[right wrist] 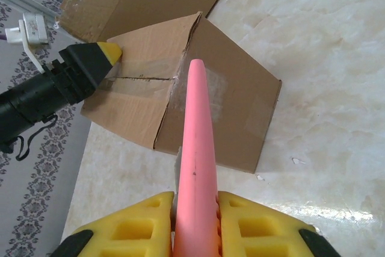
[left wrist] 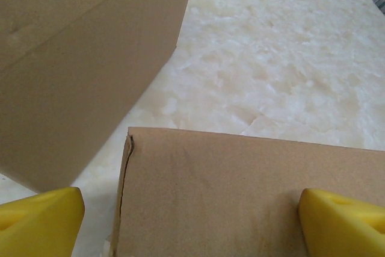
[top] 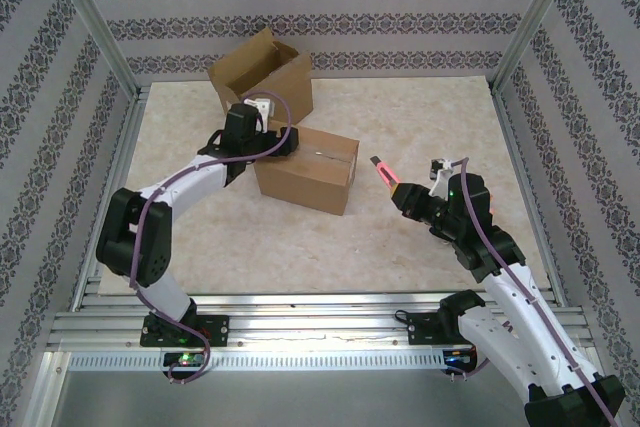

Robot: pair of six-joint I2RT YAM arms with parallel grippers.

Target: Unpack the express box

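The closed express box sits mid-table, brown, with clear tape along its top seam. My left gripper is at the box's left end, open; its yellow fingertips stand wide apart over the box top. One of the fingertips touches the top near the seam. My right gripper hovers to the right of the box, shut on a pink cutter. The cutter points toward the box's right corner and stays apart from it.
A second cardboard box with raised flaps stands behind the closed one, close to the left wrist, and appears as a brown wall. A white camera sits on the left wrist. Patterned walls and metal posts ring the marble table.
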